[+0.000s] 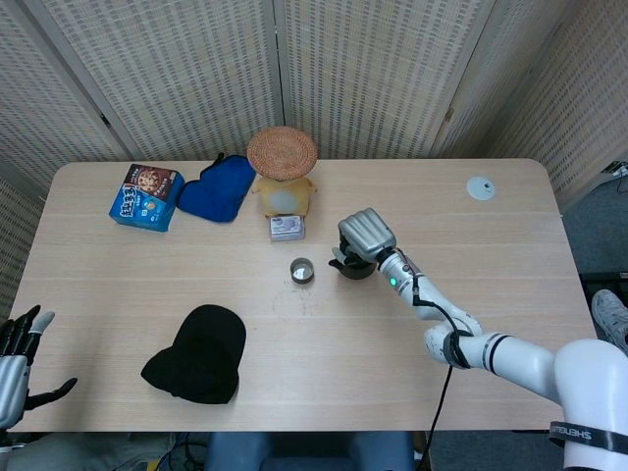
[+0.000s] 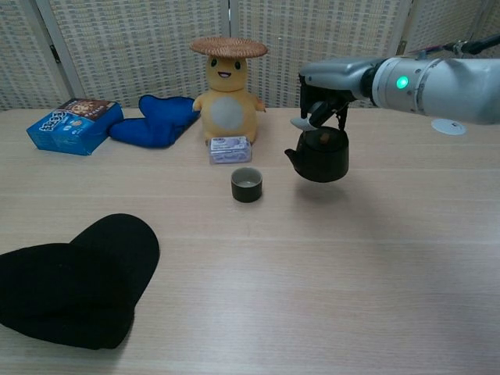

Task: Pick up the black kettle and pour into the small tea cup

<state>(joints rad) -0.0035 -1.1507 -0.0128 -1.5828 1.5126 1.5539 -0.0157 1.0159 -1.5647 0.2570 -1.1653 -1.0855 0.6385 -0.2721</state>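
Note:
My right hand (image 1: 365, 235) (image 2: 326, 90) grips the handle of the black kettle (image 2: 319, 155) (image 1: 351, 266) and holds it upright, lifted off the table. The kettle's spout points left toward the small dark tea cup (image 2: 246, 185) (image 1: 301, 271), which stands on the table just left of it, a short gap apart. My left hand (image 1: 18, 358) sits at the table's near left corner with fingers spread and nothing in it; the chest view does not show it.
A black cap (image 2: 74, 277) lies front left. Behind the cup stand a yellow toy with a woven hat (image 2: 227, 90) and a small box (image 2: 229, 149). A blue cloth (image 2: 156, 119) and a snack box (image 2: 72, 124) lie at the back left. A white disc (image 1: 480, 187) lies far right.

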